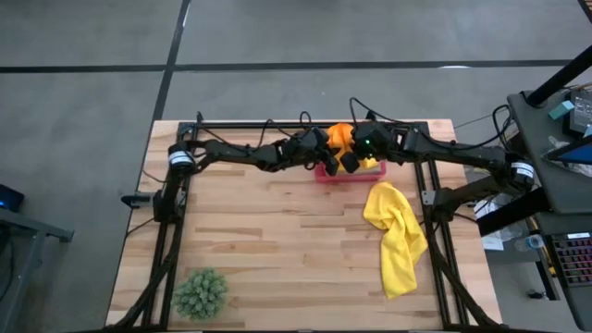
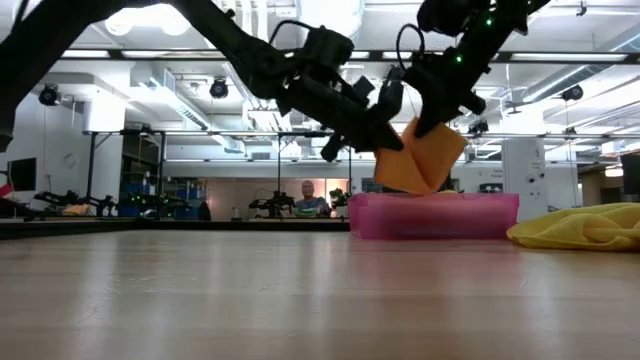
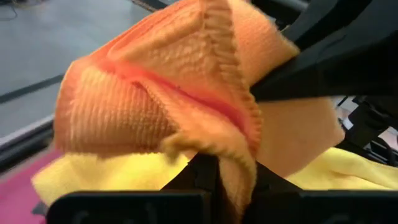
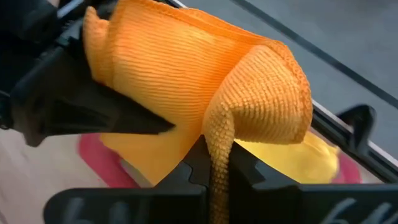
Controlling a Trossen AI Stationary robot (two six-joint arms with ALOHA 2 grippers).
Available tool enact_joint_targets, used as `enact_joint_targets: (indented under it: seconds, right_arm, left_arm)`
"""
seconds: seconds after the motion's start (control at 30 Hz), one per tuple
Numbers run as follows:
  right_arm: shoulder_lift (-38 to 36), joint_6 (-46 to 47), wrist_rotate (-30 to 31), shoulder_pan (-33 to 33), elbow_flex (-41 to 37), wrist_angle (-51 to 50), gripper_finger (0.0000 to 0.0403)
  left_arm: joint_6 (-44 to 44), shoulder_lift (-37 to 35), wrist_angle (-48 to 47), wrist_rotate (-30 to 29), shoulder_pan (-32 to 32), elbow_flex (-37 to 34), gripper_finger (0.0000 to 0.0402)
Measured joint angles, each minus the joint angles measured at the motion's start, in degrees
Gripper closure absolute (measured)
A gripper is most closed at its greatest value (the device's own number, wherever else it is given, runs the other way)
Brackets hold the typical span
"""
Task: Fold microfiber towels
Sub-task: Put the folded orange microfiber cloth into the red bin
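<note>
Both arms meet at the far side of the table, over the pink tray (image 1: 326, 174), and hold the orange towel (image 2: 420, 157) in the air just above it. The left gripper (image 3: 219, 180) is pinched tight on one edge of the cloth, and the right gripper (image 4: 216, 171) is clamped on another edge, so the towel hangs bunched and doubled between them rather than spread flat. Holding it by two edges this way probably lets the arms keep the fold together while carrying it, and the spot above the tray suggests that is where it is meant to be laid down. A yellow towel (image 4: 298, 155) already lies inside the tray, under the orange one, which fits with the tray serving as the place for finished cloths. Another yellow towel (image 1: 396, 236) lies loose and crumpled on the table near the right arm's side, not yet folded. A small green plant ball (image 1: 201, 293) sits well apart at the near left corner.
</note>
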Motion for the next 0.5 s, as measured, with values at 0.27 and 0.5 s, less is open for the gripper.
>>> enact_joint_targets:
  seconds: [0.27, 0.5]
  right_arm:
    - [0.0, 0.91, -0.02, -2.57, 0.0, -2.89, 0.039]
    - [0.0, 3.86, 0.02, -4.71, -0.02, -4.95, 0.039]
  left_arm:
    - [-4.2, 1.78, -0.9, 0.0, 0.56, 1.4, 0.0402]
    - [-8.69, 1.78, -1.69, -0.07, 1.78, 1.4, 0.0402]
